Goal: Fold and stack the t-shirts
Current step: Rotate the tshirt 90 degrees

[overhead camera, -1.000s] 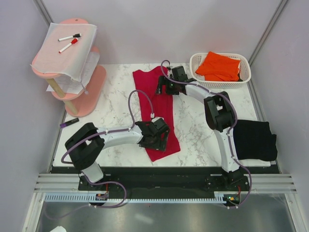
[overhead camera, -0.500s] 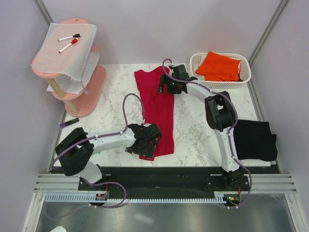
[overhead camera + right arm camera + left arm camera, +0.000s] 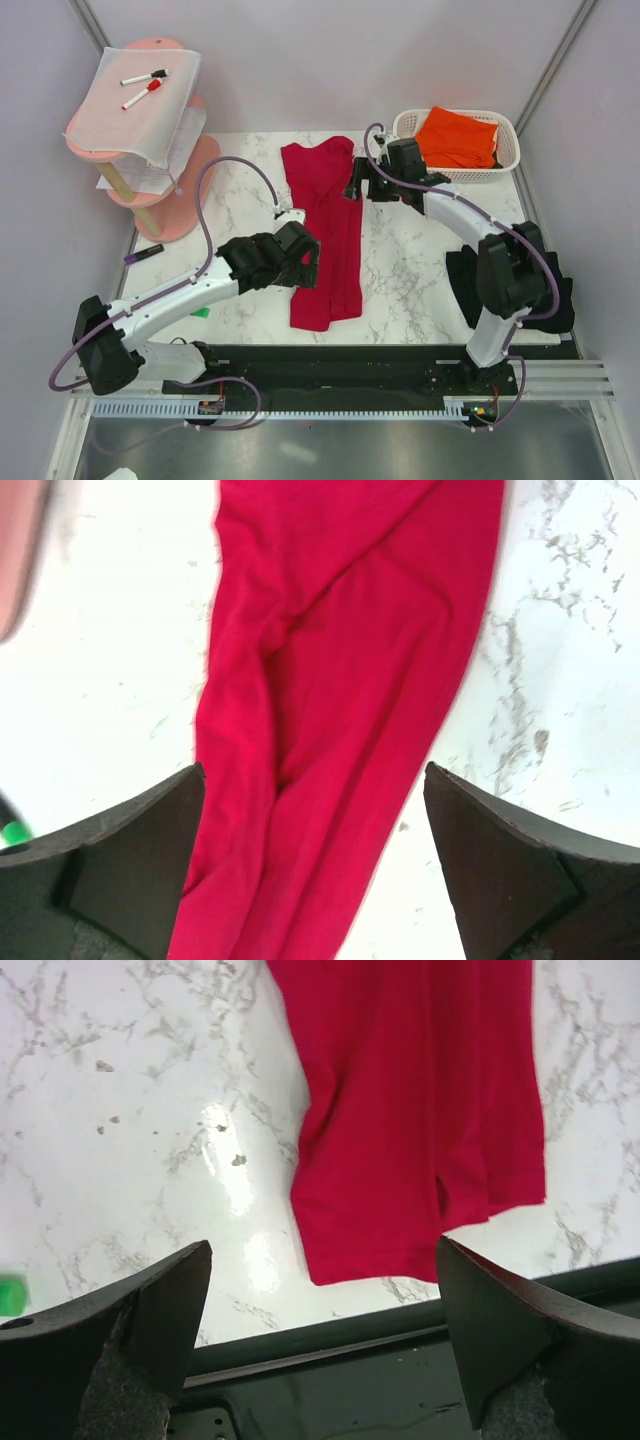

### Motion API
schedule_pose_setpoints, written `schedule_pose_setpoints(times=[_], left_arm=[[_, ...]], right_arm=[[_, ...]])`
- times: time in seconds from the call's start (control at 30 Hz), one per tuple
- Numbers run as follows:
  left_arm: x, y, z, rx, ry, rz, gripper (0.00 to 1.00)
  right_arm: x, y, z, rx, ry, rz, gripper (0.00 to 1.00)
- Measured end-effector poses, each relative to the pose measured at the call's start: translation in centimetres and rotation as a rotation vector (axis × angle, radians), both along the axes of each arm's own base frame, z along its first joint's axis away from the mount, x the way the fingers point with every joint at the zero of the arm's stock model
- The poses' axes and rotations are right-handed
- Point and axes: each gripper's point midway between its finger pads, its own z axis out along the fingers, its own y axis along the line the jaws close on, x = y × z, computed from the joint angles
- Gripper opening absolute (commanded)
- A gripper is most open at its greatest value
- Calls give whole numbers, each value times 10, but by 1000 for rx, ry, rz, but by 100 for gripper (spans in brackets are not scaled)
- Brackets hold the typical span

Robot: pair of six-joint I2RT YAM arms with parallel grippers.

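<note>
Top view: white marble-pattern table [image 3: 410,270] between pale walls [image 3: 300,60] carries the crimson red t-shirt [image 3: 335,230] as a long narrow strip at centre, both arms drawn back off it since half a second ago; left wrist: left gripper [image 3: 322,1248] gapes wide, empty above the hem; right wrist: right gripper [image 3: 315,770] likewise spread, empty.

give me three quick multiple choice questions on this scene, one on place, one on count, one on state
1. Where is the orange shirt? A on the table B in the basket C on the pink stand
2. How many pens lie on the white sheet? A two B one C four
3. The left end effector is: A shut on a shirt B shut on a pen C open
B: it lies in the white basket. A: two pens lie there. C: its jaws stand wide apart above the red shirt.
</note>
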Motion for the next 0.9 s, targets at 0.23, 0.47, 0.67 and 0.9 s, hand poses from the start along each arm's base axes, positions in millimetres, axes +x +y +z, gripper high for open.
schedule_pose_setpoints(times=[0.23,0.47,0.67,0.9], left_arm=[[36,18,-29,35,53,130,96],[71,20,-54,16,92,185,61],[131,8,-56,-1,93,205,35],[210,-13,-76,-54,109,217,36]], right_arm=[[-82,-17,-20,3,87,29,51],[-174,-32,-95,-15,373,41,41],[-215,-21,-103,24,453,86,44],[-229,-14,-106,64,489,89,45]])
